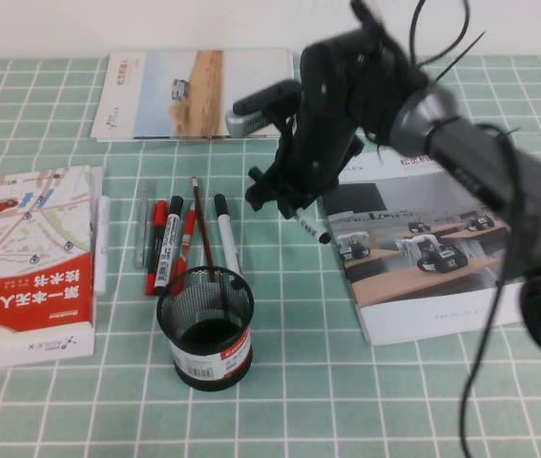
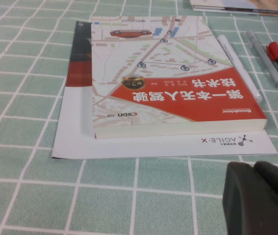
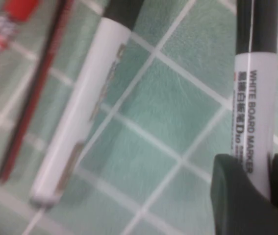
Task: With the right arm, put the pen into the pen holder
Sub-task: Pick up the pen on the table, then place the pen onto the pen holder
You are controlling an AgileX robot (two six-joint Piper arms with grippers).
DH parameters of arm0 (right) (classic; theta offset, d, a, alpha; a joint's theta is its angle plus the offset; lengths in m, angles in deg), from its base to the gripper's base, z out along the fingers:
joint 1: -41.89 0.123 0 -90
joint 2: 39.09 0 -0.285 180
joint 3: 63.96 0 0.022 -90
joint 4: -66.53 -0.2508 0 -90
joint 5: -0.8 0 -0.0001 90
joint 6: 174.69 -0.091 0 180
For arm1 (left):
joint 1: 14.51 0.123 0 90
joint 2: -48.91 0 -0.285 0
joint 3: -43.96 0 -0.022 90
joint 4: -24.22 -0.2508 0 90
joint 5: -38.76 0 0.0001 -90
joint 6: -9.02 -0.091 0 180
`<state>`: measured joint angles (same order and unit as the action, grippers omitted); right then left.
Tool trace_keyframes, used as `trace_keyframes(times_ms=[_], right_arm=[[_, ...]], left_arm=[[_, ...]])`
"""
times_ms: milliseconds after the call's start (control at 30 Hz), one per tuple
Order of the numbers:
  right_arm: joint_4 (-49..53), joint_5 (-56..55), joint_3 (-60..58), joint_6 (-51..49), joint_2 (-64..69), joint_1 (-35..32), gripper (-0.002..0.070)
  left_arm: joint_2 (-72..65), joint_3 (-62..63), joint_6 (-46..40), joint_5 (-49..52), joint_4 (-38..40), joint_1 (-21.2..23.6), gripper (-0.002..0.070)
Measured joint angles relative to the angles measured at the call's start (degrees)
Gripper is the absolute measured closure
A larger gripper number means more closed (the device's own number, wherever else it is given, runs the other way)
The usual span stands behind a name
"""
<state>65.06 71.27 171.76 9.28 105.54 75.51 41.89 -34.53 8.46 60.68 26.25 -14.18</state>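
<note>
- Closed on the pen, our right gripper holds it above the table's middle, cap toward the back.
- We keep the grip firm, carry it to the pen holder near the front edge, and tip it upright.
- Parked at the front left corner, our left gripper keeps its jaws closed.

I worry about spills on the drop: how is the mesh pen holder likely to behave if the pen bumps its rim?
The pen holder looks light, being open wire mesh, so a knock may slide it. It stands squat on a wide base and should not tip easily. The pen held in the right gripper looks stiff and smooth, so it might slip between the fingers. The left gripper hovers beside the book.
</note>
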Motion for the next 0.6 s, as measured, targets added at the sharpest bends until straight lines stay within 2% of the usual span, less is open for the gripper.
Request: trace_keyframes(times_ms=[133, 267, 400, 600], right_arm=[[0.73, -2.28, -9.05, -0.17, -9.16, 1.33, 0.0566], [0.72, -12.66, -24.92, -1.22, -20.54, 3.16, 0.0566], [-0.99, -31.0, -44.27, -2.74, -32.32, 5.31, 0.0566], [-4.53, -64.41, -70.96, -2.73, -46.17, 10.37, 0.0566]], left_arm=[[0.0, 0.0, 0.0, 0.0, 0.0, 0.0, 0.0679], [0.0, 0.0, 0.0, 0.0, 0.0, 0.0, 0.0679], [0.0, 0.0, 0.0, 0.0, 0.0, 0.0, 0.0679], [0.0, 0.0, 0.0, 0.0, 0.0, 0.0, 0.0679]])
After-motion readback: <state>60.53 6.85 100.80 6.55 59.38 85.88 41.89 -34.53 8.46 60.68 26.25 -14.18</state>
